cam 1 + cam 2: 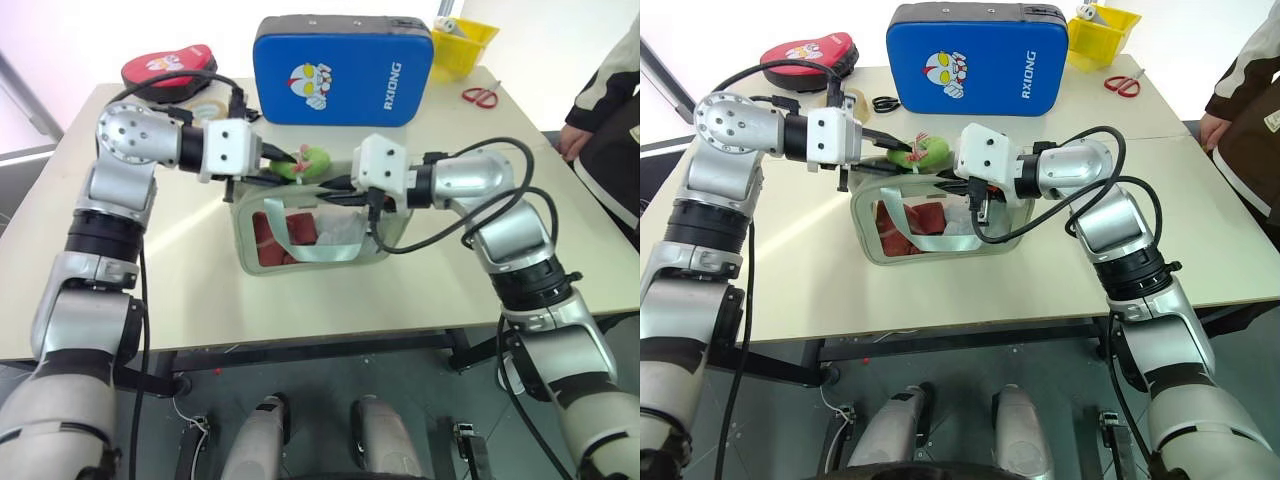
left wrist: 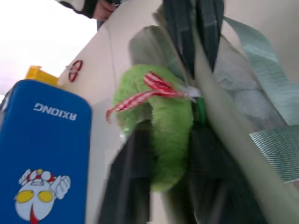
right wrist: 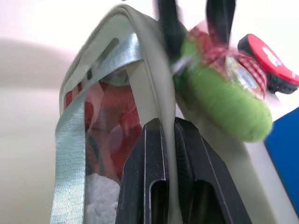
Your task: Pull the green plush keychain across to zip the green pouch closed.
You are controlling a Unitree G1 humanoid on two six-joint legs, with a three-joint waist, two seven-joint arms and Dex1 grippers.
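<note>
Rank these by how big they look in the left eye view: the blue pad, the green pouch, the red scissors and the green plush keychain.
1. Blue pad, largest.
2. Green pouch, somewhat smaller, though it sits nearer the camera.
3. Green plush keychain, smaller still.
4. Red scissors, smallest; they lie farther back.

The fuzzy lime-green plush keychain (image 2: 161,140) with its red-checked ribbon sits between the left gripper (image 2: 163,175) fingers, which stand parted. A blue padded cartoon-printed pad (image 2: 44,154) lies at twelve o'clock.

We see a fuzzy lime-green plush keychain (image 2: 163,135), matt sage-green fabric pouch (image 3: 154,88) with glossy clear plastic window, satiny strap.
</note>
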